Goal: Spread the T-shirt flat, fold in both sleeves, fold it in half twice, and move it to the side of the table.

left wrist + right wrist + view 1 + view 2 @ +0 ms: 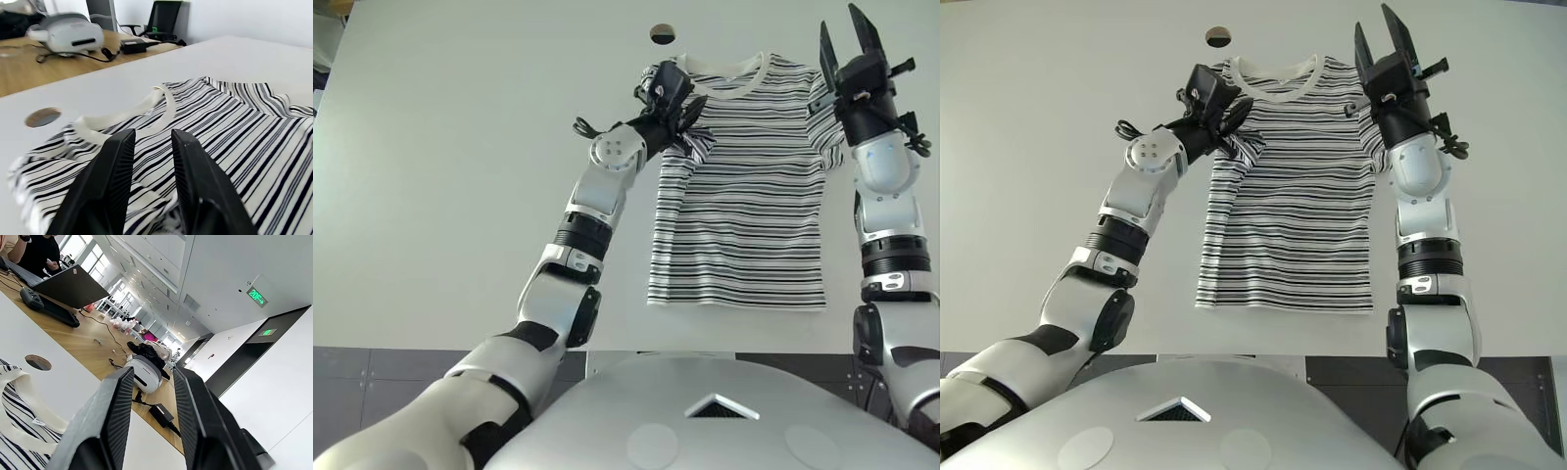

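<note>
Right gripper [842, 27] partly hides one T-shirt [744, 196] sleeve.

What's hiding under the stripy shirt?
The shirt lies on the white table, which shows around it. The cloth covers the tabletop beneath, so I can't tell whether anything is tucked under there.

Green lit sign [256, 295] with an arrow high on the white wall [215, 264], smaller green lit sign [267, 332] above the dark doorway [244, 367], lettering on the larger reads 20F, on the smaller too small to read reliably.
</note>
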Robot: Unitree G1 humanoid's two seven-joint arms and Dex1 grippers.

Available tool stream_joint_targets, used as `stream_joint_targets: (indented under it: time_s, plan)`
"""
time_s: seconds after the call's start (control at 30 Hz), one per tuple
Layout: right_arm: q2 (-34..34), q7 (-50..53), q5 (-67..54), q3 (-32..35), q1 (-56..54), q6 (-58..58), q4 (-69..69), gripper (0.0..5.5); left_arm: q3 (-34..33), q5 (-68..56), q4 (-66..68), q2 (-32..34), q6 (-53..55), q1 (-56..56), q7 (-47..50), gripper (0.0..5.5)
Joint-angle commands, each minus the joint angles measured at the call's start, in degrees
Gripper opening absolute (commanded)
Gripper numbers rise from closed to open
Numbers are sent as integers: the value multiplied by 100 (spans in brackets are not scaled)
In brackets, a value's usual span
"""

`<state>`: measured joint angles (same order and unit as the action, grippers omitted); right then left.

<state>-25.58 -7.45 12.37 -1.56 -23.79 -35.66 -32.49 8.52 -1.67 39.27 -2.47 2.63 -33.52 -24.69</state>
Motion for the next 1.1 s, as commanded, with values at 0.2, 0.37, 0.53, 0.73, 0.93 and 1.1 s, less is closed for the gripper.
stream_joint_targets:
  time_s: [0.2, 0.37, 0.53, 0.73, 0.93, 1.1]
  plan:
    - [-288, -328, -529, 365, -237, 73, -290, 146, -657, -981, -233, -279, -1085, -253, -888, 136]
    - [-621, -1539, -1611, 845, -464, 729, -949, 146, -945, -1810, -2903, 20, -378, 393, -813, 136]
    - [-1100, -2924, -2108, 1177, -1051, 2545, -2744, 146, -1471, -1991, -4320, 627, 156, 972, -297, 136]
    - [-1131, -3628, -2221, 1323, -1435, 3858, -3683, 179, -1728, -1951, -4297, 917, 119, 1444, -73, 139]
    - [-725, -4025, -2350, 1449, -1580, 4423, -3965, 213, -1814, -2008, -4170, 1030, 99, 1537, -30, 139]
    - [-485, -3643, -2437, 1669, -1651, 4564, -4150, 213, -1849, -2079, -4108, 1045, 114, 1533, -36, 139]
